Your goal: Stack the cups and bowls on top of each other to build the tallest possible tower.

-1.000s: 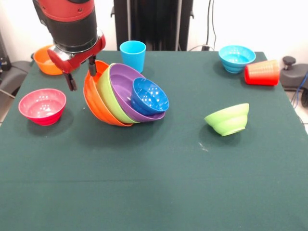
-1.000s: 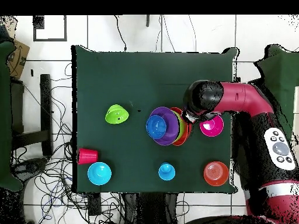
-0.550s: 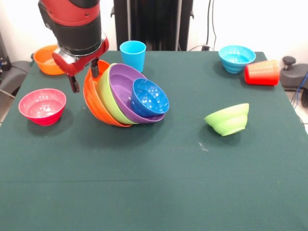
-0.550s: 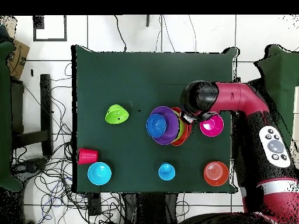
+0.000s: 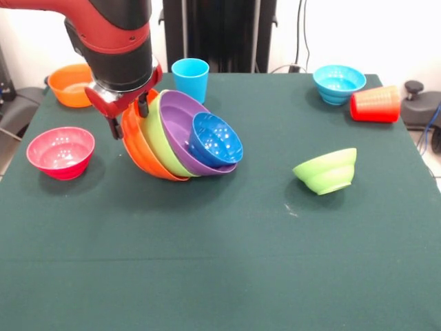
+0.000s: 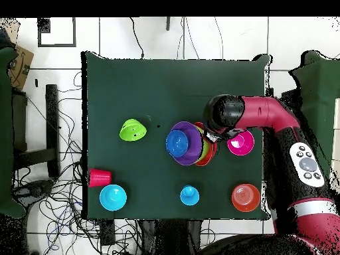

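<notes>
Gripper (image 5: 129, 116): seen at the raised rim of the big orange bowl (image 5: 141, 153); fingers spread, one outside the rim, one just inside; contact can't be confirmed. Not clamped on anything.
Tower (image 5: 180, 136): four nested bowls, tipped on their side w/ openings turned toward pic right in front view; big orange outermost, then lime green (image 5: 158, 138), purple (image 5: 177, 127), small dark blue bowl (image 5: 215, 140) innermost. Stack is rested on the table (image 5: 220, 262), left of centre.
Pink bowl (image 5: 60, 152): upright, near the table's left edge in front view, apart from tower.
Small orange bowl (image 5: 69, 84): upright at far-left corner, behind the arm.
Light blue cup (image 5: 190, 79): upright, mouth up, just behind the tower.
Light blue bowl (image 5: 339, 83): upright, far-right area.
Red cup (image 5: 375, 104): laid on its side at the right edge, just beside the light blue bowl.
Small green bowl (image 5: 326, 170): tilted, right of centre, well apart from tower.
Overhead: arm (image 6: 265, 119) is seen reaching in from the side, wrist over the tower's edge, next to the pink bowl.
</notes>
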`<action>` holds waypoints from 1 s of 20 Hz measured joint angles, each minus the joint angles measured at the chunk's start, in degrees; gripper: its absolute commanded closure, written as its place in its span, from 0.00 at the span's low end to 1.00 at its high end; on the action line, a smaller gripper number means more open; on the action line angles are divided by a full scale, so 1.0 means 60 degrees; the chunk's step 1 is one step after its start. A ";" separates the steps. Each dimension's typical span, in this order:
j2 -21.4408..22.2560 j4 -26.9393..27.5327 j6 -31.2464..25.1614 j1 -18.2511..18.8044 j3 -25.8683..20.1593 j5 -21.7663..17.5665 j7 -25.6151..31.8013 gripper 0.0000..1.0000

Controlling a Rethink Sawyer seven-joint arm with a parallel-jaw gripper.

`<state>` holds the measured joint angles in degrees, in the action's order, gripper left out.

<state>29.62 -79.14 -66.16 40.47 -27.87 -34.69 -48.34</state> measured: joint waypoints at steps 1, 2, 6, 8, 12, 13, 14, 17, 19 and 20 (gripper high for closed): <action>-0.0018 -0.0002 0.0032 0.0000 0.0011 -0.0022 0.0000 0.00; -0.0036 -0.0004 0.0063 0.0000 0.0022 -0.0044 0.0000 0.00; -0.0055 -0.0007 0.0168 0.0000 0.0051 -0.0107 0.0000 0.00; -0.0056 -0.0007 0.0219 0.0000 0.0070 -0.0149 0.0000 0.00; -0.0068 -0.0008 0.0267 0.0000 0.0111 -0.0190 0.0000 0.00; -0.0072 -0.0009 0.0267 0.0000 0.0123 -0.0190 0.0000 0.00; -0.0076 -0.0010 0.0267 -0.0001 0.0135 -0.0190 0.0000 0.00; -0.0087 -0.0010 0.0267 -0.0001 0.0162 -0.0190 0.0000 0.00; -0.0099 -0.0010 0.0269 -0.0001 0.0187 -0.0190 0.0000 0.00; -0.0102 -0.0010 0.0269 -0.0001 0.0194 -0.0190 0.0000 0.00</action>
<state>29.01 -79.20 -64.54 40.46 -26.70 -35.84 -48.34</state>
